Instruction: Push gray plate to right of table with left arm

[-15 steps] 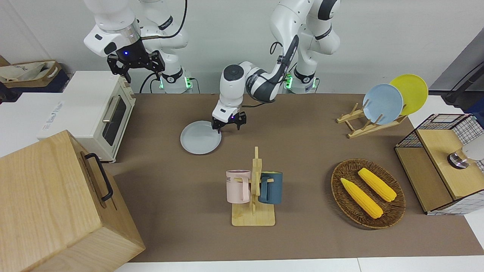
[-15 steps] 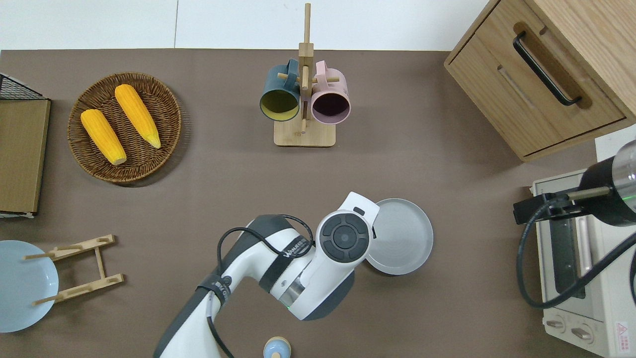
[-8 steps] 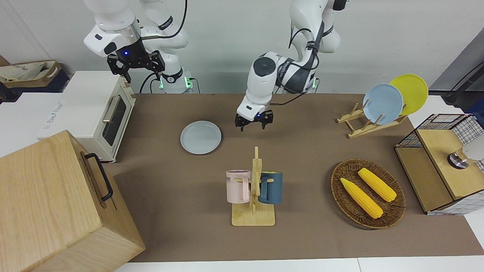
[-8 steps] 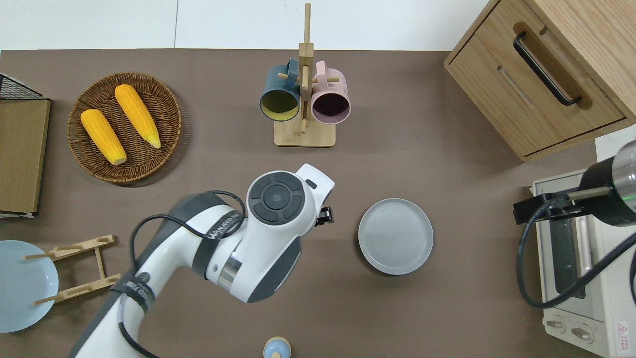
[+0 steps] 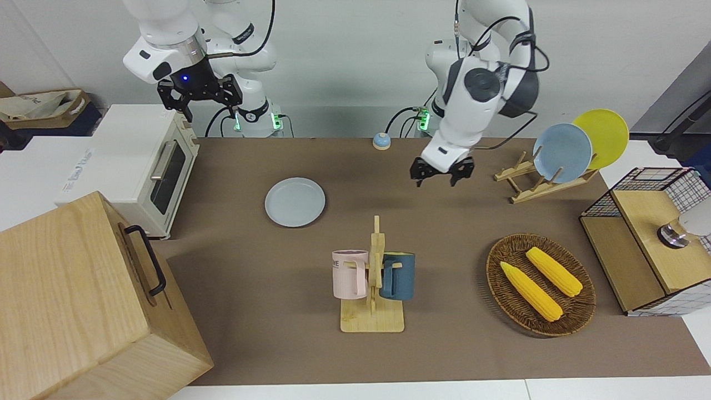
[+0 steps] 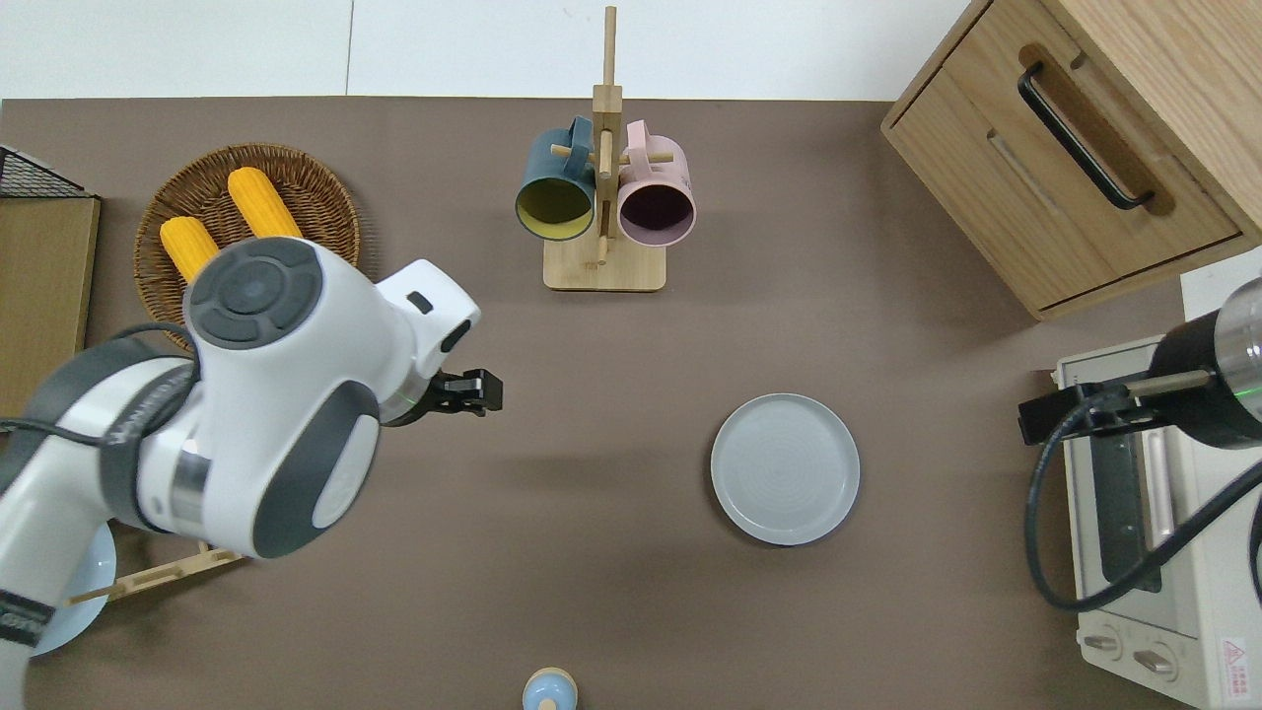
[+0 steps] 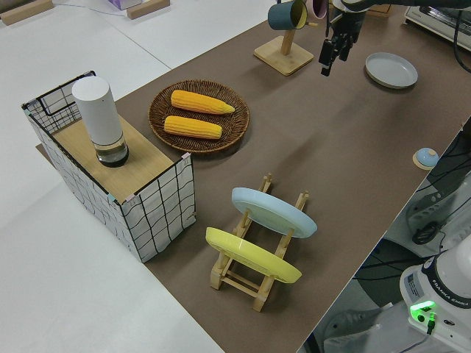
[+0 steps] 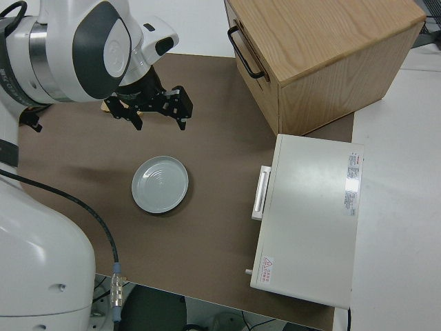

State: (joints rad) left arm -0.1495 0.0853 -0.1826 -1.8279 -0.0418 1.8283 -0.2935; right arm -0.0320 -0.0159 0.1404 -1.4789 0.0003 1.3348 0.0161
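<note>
The gray plate (image 5: 294, 201) (image 6: 785, 468) (image 7: 391, 69) (image 8: 160, 183) lies flat on the brown table (image 5: 444, 355), between the table's middle and the toaster oven. My left gripper (image 5: 442, 173) (image 6: 471, 391) (image 7: 329, 53) hangs open and empty in the air. It is over bare table well toward the left arm's end from the plate, with a wide gap between them. The right arm is parked, its gripper (image 5: 198, 100) open.
A mug tree (image 6: 603, 197) with a pink and a blue mug stands farther from the robots than the plate. A corn basket (image 5: 541, 284), a plate rack (image 5: 547, 178), a wire crate (image 5: 647, 239), a toaster oven (image 5: 150, 166), a wooden cabinet (image 5: 83, 300) and a small blue bell (image 5: 381, 141) are also on the table.
My left gripper came off the plate's rim, rose and swung toward the left arm's end of the table. The plate stayed where it was. The right arm has not moved.
</note>
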